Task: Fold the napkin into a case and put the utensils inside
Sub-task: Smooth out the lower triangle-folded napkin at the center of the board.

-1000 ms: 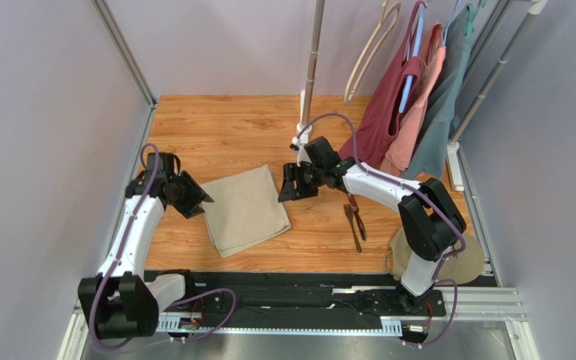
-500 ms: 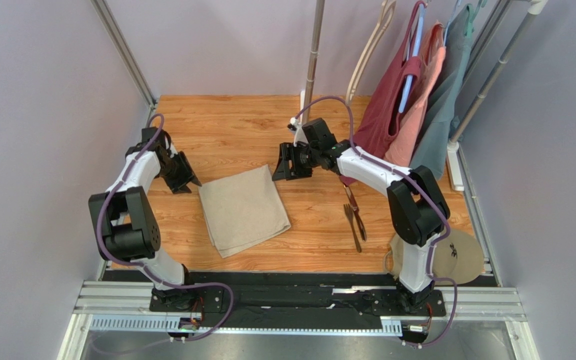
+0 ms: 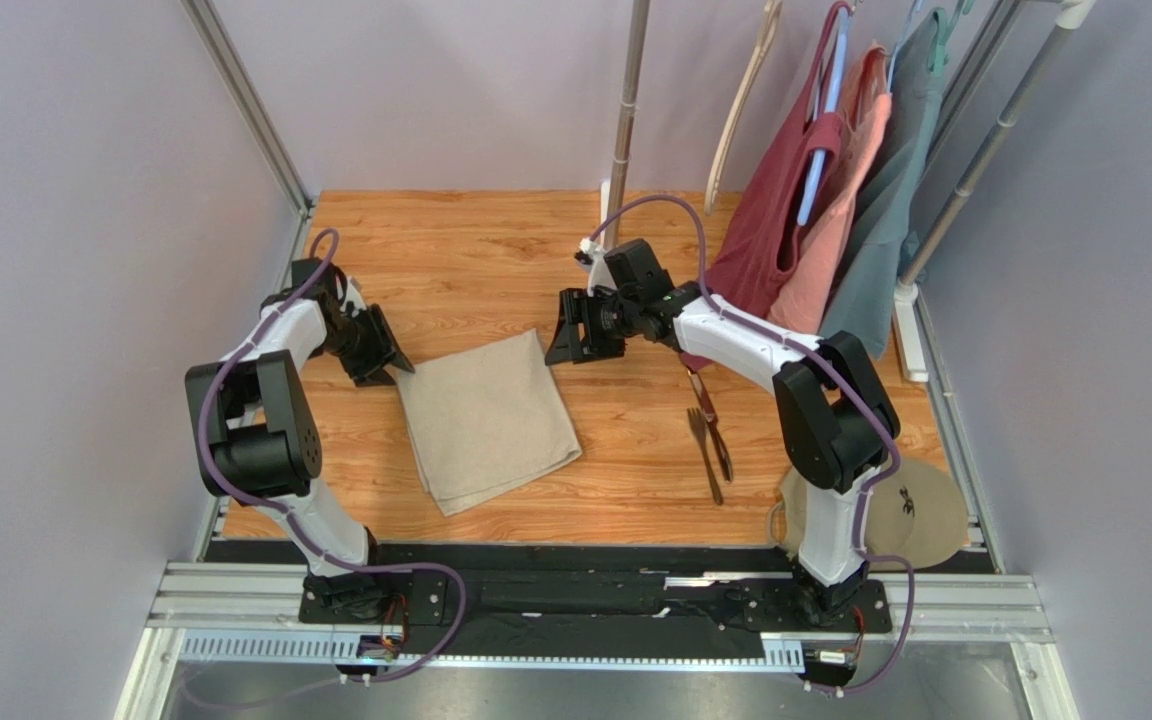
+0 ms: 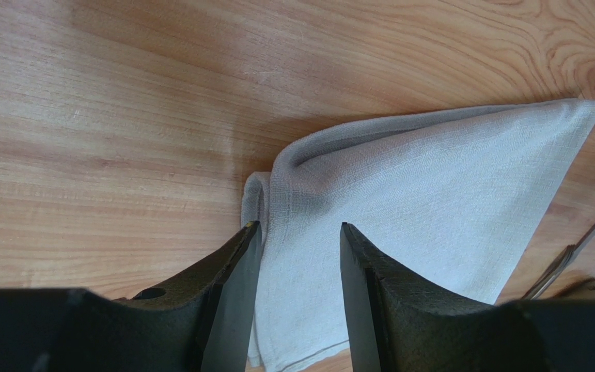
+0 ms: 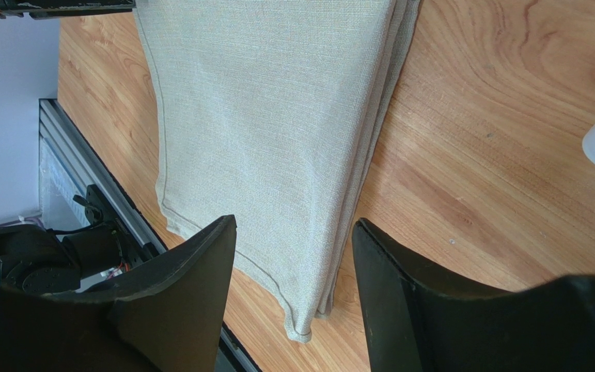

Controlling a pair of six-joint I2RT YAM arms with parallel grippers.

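Beige cloth is the thing to watch: the napkin (image 3: 488, 420) lies flat on the wooden table (image 3: 462, 255), already doubled over, with stacked layers showing along one edge in the right wrist view. It has not shifted in the last second. The arms have.

The left arm has come down from over the napkin's left edge, and the left gripper (image 3: 387, 365) now sits at the napkin's far left corner. From its own camera that corner curls up slightly, and the jaws stand about half apart on either side of it, one finger (image 4: 238, 263) just beside the curled hem, pinching nothing yet. The right gripper (image 3: 564, 342) has edged to the napkin's far right corner and hovers there, jaws spread fairly wide and empty.

I'd say both arms are lining up on the napkin's far edge to lift it for another fold towards a case.

The utensils (image 3: 710, 435) lie untouched, well apart to the napkin's right. No pouch is formed yet, so they must wait.
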